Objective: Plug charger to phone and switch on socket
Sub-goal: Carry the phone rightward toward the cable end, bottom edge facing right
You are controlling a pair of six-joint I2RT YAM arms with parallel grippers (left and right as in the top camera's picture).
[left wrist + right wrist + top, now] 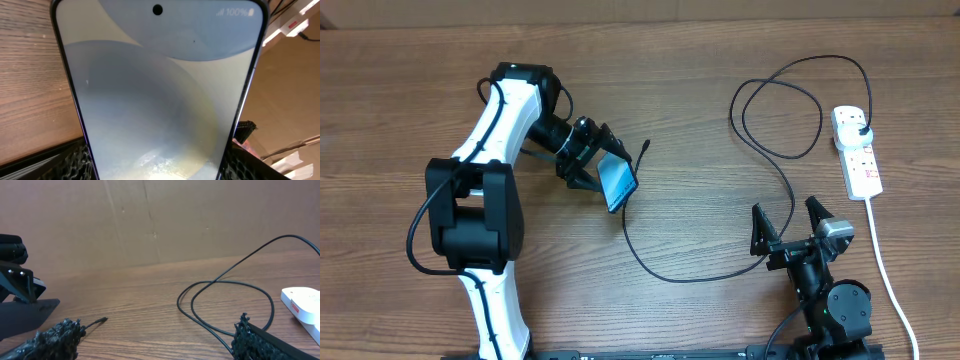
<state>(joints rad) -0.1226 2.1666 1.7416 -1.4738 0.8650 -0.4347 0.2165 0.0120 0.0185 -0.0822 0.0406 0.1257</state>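
Note:
My left gripper point(605, 170) is shut on the phone point(618, 182), which it holds tilted above the table; the phone's lit screen point(160, 95) fills the left wrist view. The charger cable point(775, 165) loops across the table from its black plug point(861, 131) in the white socket strip point(856, 150) to its connector tip point(646, 146), which lies just right of the phone. The tip also shows in the right wrist view point(101, 320), as does the cable point(220, 297). My right gripper point(788, 222) is open and empty at the front right.
The socket's thick white cord point(890, 285) runs down the right side toward the front edge. The socket's end shows at the right in the right wrist view point(302, 302). A brown cardboard wall point(160, 220) stands behind the table.

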